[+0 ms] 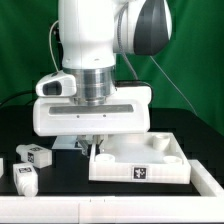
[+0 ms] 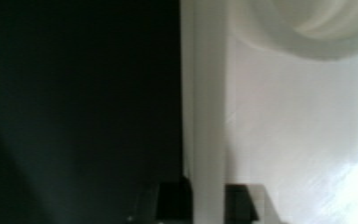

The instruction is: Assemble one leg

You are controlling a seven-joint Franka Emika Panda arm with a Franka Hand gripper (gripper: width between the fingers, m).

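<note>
Two legs, small white tagged blocks, lie on the black table at the exterior view's left, one (image 1: 35,154) behind the other (image 1: 25,180). My gripper (image 1: 96,146) is lowered at the left end of the large white slab (image 1: 150,152), away from both legs. In the wrist view my gripper (image 2: 210,202) has its two dark fingertips (image 2: 176,202) on either side of the slab's pale edge wall (image 2: 204,110), which fills the gap between them. A round corner socket (image 2: 314,30) shows on the slab. No leg shows in the wrist view.
The slab's front face carries a tag (image 1: 138,172). A white bar (image 1: 100,211) runs along the table's front edge. A green backdrop stands behind the arm. Black table surface (image 1: 60,185) lies between the legs and the slab.
</note>
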